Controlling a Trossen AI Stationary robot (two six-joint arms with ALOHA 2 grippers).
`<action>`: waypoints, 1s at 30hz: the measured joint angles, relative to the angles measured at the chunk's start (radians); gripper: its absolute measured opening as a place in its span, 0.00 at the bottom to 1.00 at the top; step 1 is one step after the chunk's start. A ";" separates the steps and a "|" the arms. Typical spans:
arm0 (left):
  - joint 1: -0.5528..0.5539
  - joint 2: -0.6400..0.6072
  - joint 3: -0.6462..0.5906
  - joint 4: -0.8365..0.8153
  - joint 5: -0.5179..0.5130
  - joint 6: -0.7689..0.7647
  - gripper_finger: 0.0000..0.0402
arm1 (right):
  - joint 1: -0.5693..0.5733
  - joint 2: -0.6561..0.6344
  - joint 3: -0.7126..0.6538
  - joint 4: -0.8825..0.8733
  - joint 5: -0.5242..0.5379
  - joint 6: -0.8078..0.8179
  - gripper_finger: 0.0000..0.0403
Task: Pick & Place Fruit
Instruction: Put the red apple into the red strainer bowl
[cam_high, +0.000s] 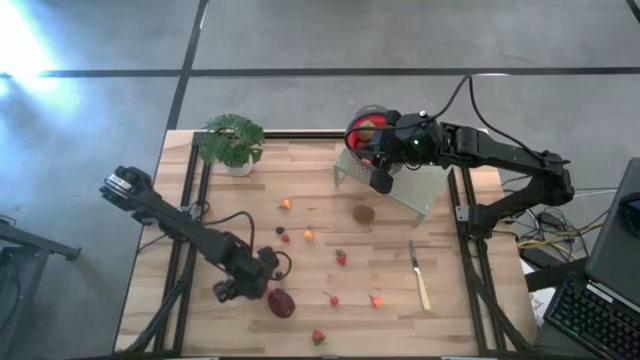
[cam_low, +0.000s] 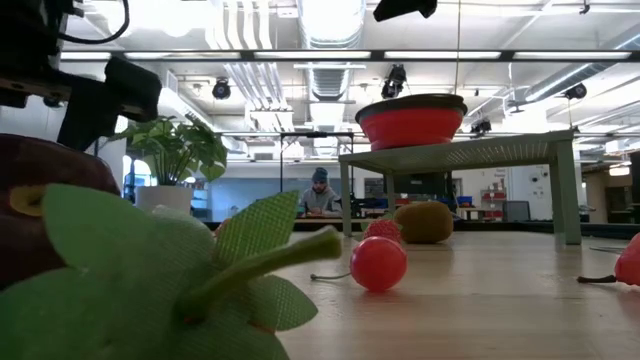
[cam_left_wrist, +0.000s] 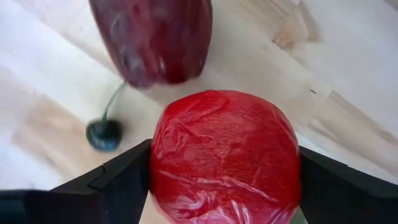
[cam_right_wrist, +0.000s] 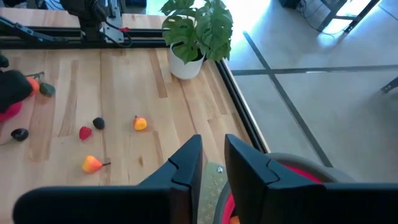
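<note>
At the table's left front, the left gripper (cam_high: 232, 291) stands wide with a glossy red, plastic-skinned round apple (cam_left_wrist: 225, 158) sitting squarely between its two dark fingers (cam_left_wrist: 109, 186); the pads already press the skin, but whether it is clear of the wood cannot be told. Just beyond the apple, away from the wrist, lies a dark maroon plum-like fruit (cam_high: 281, 302) (close enough to be nudged on a careless move). Small strawberries and orange pieces dot the middle boards. Far to the right, the red bowl (cam_high: 364, 125) sits on a raised perforated metal stand (cam_high: 415, 190), where the right gripper (cam_high: 381, 178) hovers, nearly closed and empty. The apple must therefore travel rightward and up.
</note>
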 joint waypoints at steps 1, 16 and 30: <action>0.003 -0.011 0.000 -0.017 -0.007 -0.017 0.83 | 0.000 0.000 0.000 0.000 0.000 0.000 0.18; 0.077 -0.181 0.058 -0.032 -0.244 -0.214 0.83 | 0.001 0.000 0.000 -0.007 0.000 -0.037 0.27; 0.254 -0.315 0.051 0.336 -0.341 -0.338 0.83 | 0.125 -0.001 -0.035 -0.112 -0.001 -0.362 0.43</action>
